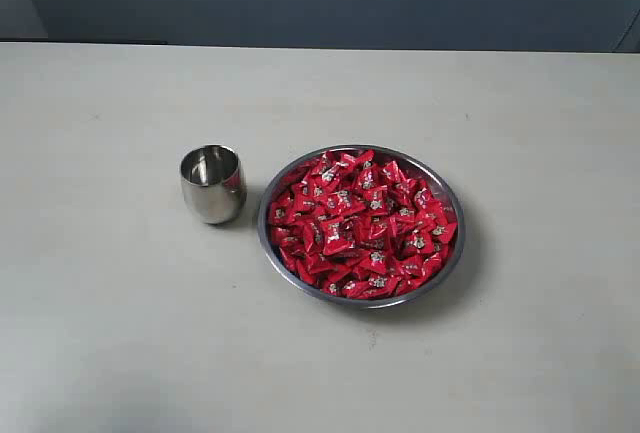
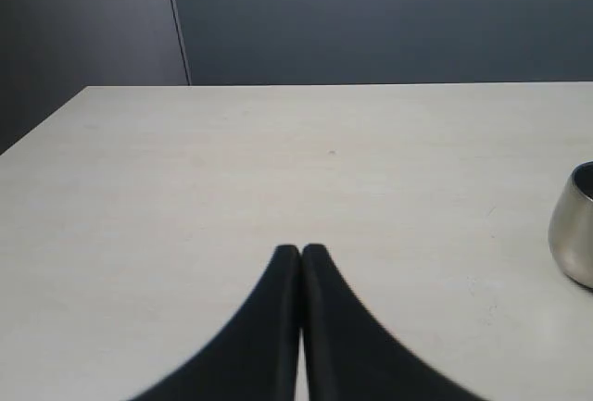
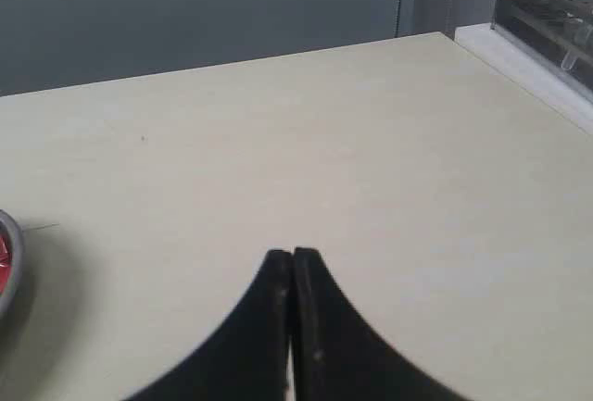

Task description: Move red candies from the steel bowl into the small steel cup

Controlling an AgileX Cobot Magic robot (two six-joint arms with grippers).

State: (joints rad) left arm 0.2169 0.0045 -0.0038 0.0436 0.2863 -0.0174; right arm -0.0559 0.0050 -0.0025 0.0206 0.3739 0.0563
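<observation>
Exterior view: steel bowl (image 1: 364, 304) sits right of centre on the bench (image 1: 120, 333), heaped to the rim with red candies (image 1: 360, 223). The small steel cup (image 1: 213, 193) stands upright just beside the bowl's left edge, not touching it. It looks empty, though glare on the inside makes that uncertain. Neither arm shows here.

Left wrist view: left claw (image 2: 300, 251) has its tips pressed together with nothing between them, over bare bench, the cup off to one side. Right wrist view: right claw (image 3: 292, 255) is the same, closed on nothing, with a sliver of the bowl at the frame edge.

Risks, as judged:
- Wrappers are glossy and the pile is loose, so a pinch may slip off or lift several candies at once.
- The cup mouth is narrow and its body rounded, so a nudge from a claw could tip or roll it.
- A release off-centre would drop candy on the bench.
- Digging at the pile could push candies over the bowl's low rim.
</observation>
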